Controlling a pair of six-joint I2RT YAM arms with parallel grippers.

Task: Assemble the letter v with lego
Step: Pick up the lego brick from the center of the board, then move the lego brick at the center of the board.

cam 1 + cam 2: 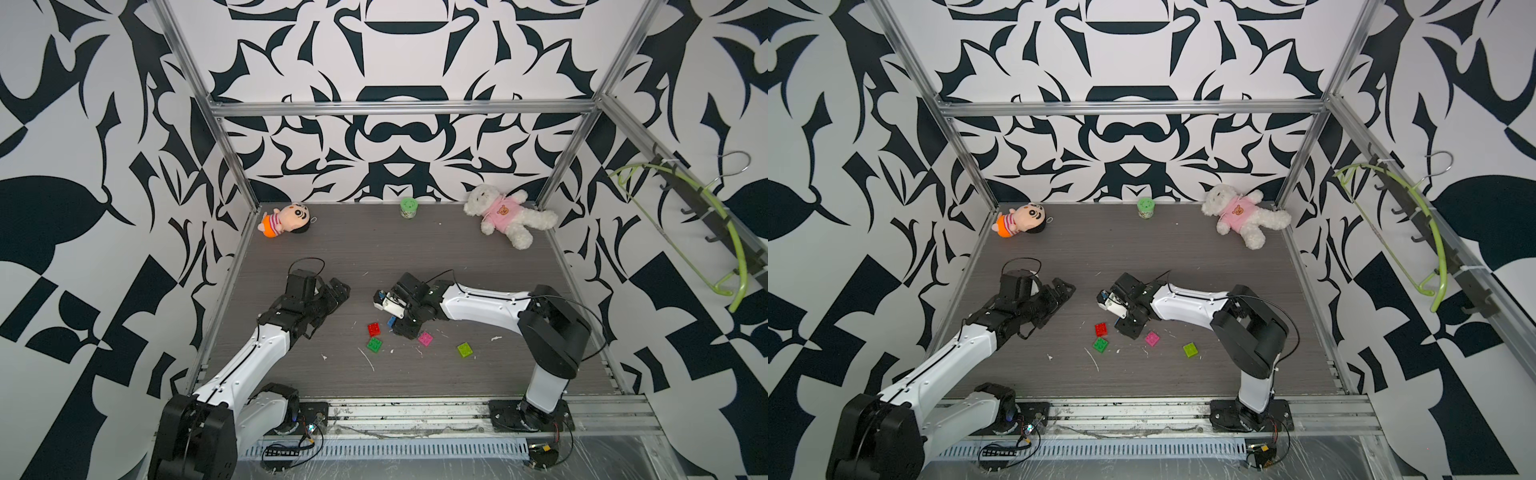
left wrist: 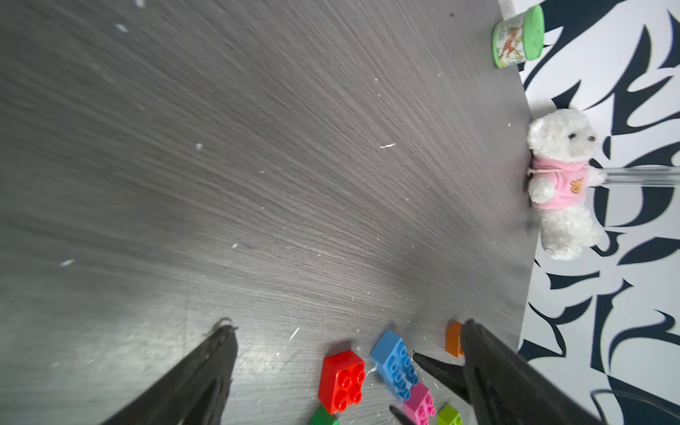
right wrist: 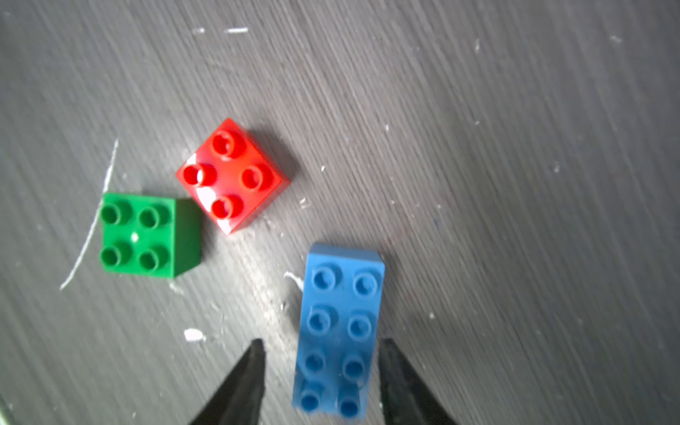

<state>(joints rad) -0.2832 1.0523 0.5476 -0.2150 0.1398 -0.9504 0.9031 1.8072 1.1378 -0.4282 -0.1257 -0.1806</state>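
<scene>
The lego lies loose on the dark table. In both top views I see a red brick [image 1: 374,329], a dark green brick [image 1: 375,345], a pink brick [image 1: 425,338] and a lime brick [image 1: 465,349]. The longer blue brick [image 3: 340,323] lies flat, studs up. My right gripper [image 3: 323,342] straddles its near end: one finger is against its side, and a gap shows at the other finger [image 3: 254,368]. An orange brick [image 2: 453,338] shows in the left wrist view. My left gripper [image 1: 338,291] hovers wide open and empty, left of the bricks. No letter v stands assembled.
A white teddy in a pink top [image 1: 509,216] lies at the back right. A doll [image 1: 284,220] lies at the back left, and a green-lidded tub [image 1: 408,207] stands at the back wall. Metal frame posts edge the table [image 1: 457,257].
</scene>
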